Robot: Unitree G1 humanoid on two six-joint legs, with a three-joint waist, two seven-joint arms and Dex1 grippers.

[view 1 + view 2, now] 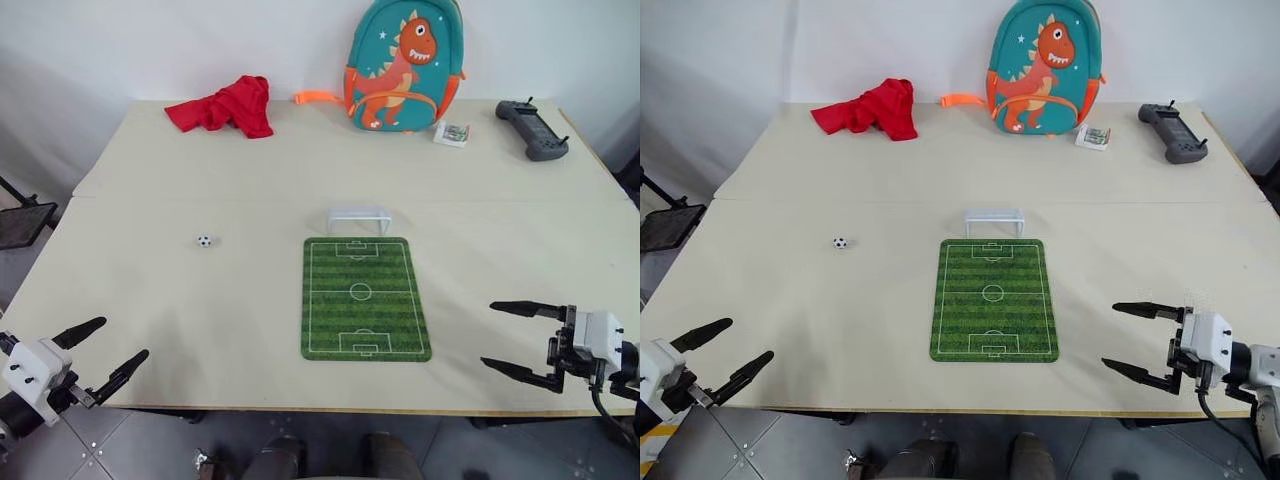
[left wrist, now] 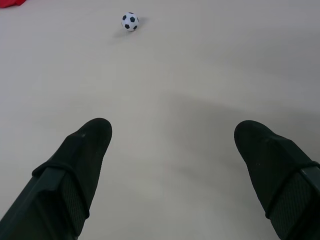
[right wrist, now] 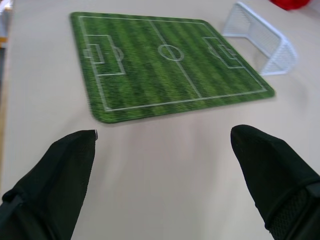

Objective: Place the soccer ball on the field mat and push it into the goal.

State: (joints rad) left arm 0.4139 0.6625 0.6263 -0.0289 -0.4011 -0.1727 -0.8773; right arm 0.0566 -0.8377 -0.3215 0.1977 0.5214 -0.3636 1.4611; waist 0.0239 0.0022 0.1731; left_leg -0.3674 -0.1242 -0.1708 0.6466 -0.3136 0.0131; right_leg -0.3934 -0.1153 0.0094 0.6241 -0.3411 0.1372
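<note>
Soccer ball sits on the bare beige table, well left of the field mat — not on it. Goal stands at the mat's far short edge, just touching or nearly so. Left gripper over the near-left table edge, fingers spread wide, holding nothing; ball lies ahead of it. Right gripper near the front-right edge, fingers wide, empty, pointed toward the mat. Far side: red cloth, dinosaur backpack, black controller — all untouched
</note>
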